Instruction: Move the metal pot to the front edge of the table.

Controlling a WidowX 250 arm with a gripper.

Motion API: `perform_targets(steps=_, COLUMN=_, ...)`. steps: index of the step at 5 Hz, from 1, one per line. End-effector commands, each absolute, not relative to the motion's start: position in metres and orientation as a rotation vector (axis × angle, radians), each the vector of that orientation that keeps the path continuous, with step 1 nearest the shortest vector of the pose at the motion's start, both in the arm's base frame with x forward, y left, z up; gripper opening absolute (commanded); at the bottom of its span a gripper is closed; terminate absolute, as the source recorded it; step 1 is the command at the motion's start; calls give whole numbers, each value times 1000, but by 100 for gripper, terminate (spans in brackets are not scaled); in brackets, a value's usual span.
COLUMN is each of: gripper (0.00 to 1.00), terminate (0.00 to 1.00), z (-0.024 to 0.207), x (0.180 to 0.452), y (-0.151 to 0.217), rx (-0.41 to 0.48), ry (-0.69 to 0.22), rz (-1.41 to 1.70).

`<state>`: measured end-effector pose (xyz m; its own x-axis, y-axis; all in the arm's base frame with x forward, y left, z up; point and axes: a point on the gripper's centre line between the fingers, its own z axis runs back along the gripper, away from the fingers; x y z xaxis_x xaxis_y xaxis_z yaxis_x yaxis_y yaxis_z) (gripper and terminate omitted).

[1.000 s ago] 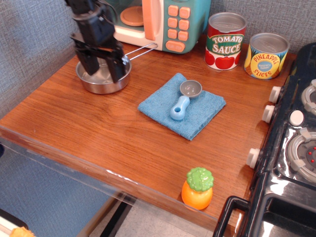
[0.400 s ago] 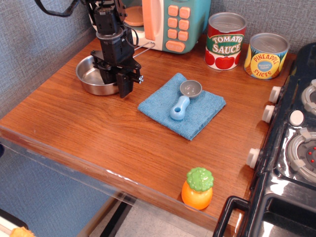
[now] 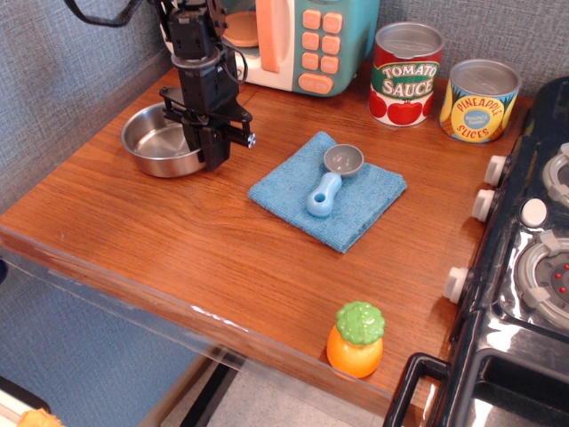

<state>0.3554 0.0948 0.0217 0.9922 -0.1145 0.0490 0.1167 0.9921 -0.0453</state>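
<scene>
One rim grip – my fingers (image 3: 211,151) pinch the metal pot (image 3: 163,141) at its right edge, back-left on the tabletop (image 3: 213,258). Shallow bite on shiny steel could slip or tip it – far from front edge.

- A single view, set high in front of the counter (image 3: 222,258) and looking down and toward its back wall.
- It stands moderately near: the whole wooden top fits, from the rounded front edge to the toy microwave (image 3: 293,36) and cans (image 3: 406,73) at the rear.
- The stove (image 3: 524,267) is cut by the right border.
</scene>
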Motion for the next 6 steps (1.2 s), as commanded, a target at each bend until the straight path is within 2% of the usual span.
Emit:
perform_targets(steps=1, gripper=0, terminate=0, z=119, x=325, y=78, rx=-21, ry=-264, rz=114)
perform_targets(steps=2, gripper=0, terminate=0, z=103, x=297, y=57, rx=-43, ry=-218, rz=213)
perform_targets(steps=3, gripper=0, terminate=0, z=69, x=278, y=49, rx=-31, ry=-183, rz=299)
perform_targets(steps=4, gripper=0, terminate=0, z=40, x=270, y=52, rx=-7, ry=-146, rz=357)
perform_targets(steps=5, gripper=0, terminate=0, z=21, x=266, y=53, rx=-9, ry=-111, rz=411)
perform_targets(steps=6, gripper=0, terminate=0, z=12, x=264, y=49, rx=-7, ry=-97, rz=453)
